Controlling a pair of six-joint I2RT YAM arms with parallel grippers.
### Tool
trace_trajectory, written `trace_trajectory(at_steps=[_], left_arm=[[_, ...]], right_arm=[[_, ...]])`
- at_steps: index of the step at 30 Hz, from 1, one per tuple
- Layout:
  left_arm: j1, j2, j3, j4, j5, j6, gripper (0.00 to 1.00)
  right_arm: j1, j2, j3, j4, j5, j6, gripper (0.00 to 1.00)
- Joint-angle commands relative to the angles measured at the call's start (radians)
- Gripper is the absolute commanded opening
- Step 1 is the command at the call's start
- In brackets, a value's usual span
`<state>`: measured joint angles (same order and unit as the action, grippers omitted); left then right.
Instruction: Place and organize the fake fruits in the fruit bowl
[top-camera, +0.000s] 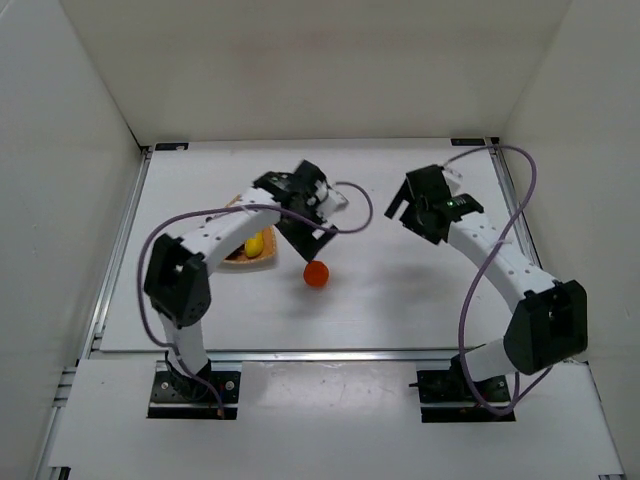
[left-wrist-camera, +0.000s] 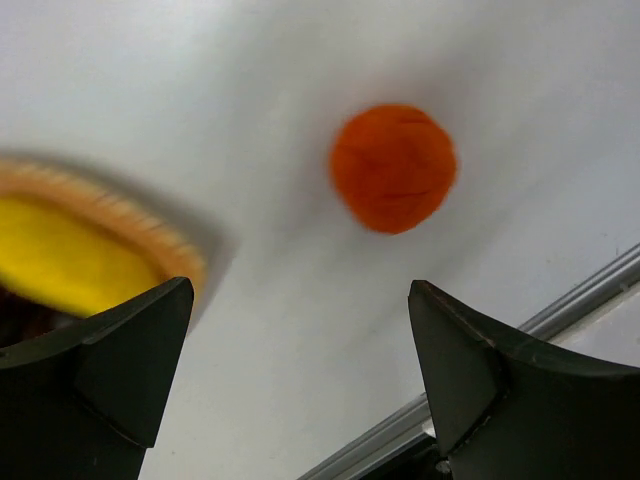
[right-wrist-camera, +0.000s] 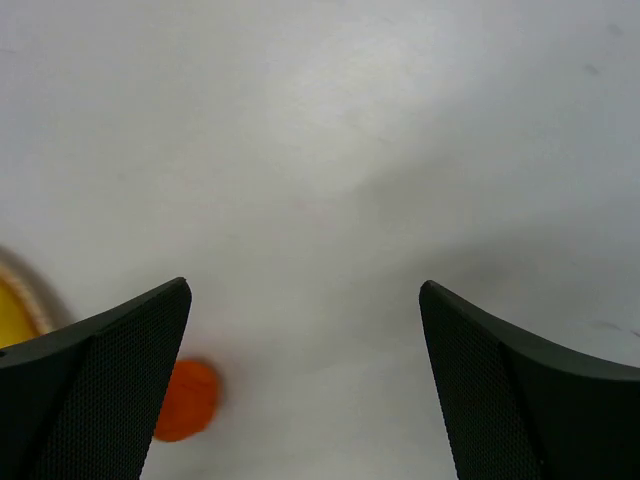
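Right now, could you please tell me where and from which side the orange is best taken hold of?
Grip the orange across its widest middle, coming straight down from above. It is round, so any tool angle should do, and it sits alone on the table, apart from the fruit bowl. The open left tool hovers nearest.

round fruit orange; oblong fruit yel; bowl tan; table wht

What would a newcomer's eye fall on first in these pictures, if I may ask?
The bright orange lies alone on the white table, just outside the fruit bowl. The open left hand hovers close to it, and a yellow fruit already sits in the bowl.
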<state>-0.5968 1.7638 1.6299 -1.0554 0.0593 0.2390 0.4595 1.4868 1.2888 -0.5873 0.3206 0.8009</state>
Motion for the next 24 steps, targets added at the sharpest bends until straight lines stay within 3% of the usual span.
trace_trajectory(at_steps=[1,6,13,15,16,24], left_arm=[[-0.118,0.091,0.030,-0.066,0.037,0.037,1.00],[-0.159,0.186,0.030,-0.041,0.004,0.037,1.00],[-0.159,0.259,0.007,0.026,0.056,0.013,1.00],[-0.159,0.272,0.007,0.026,0.056,0.003,0.89],[-0.159,0.272,0.007,0.026,0.056,0.003,0.78],[-0.159,0.272,-0.004,0.048,0.056,-0.006,0.47]], right_arm=[[-0.028,-0.098,-0.175,-0.085,0.093,0.049,0.99],[-0.152,-0.275,-0.403,-0.085,0.094,0.072,0.99],[-0.239,-0.464,-0.502,-0.094,0.083,0.023,0.99],[-0.266,-0.487,-0.511,-0.104,0.083,0.014,0.99],[-0.266,-0.487,-0.511,-0.105,0.074,0.014,0.99],[-0.277,-0.508,-0.529,-0.105,0.064,0.003,0.99]])
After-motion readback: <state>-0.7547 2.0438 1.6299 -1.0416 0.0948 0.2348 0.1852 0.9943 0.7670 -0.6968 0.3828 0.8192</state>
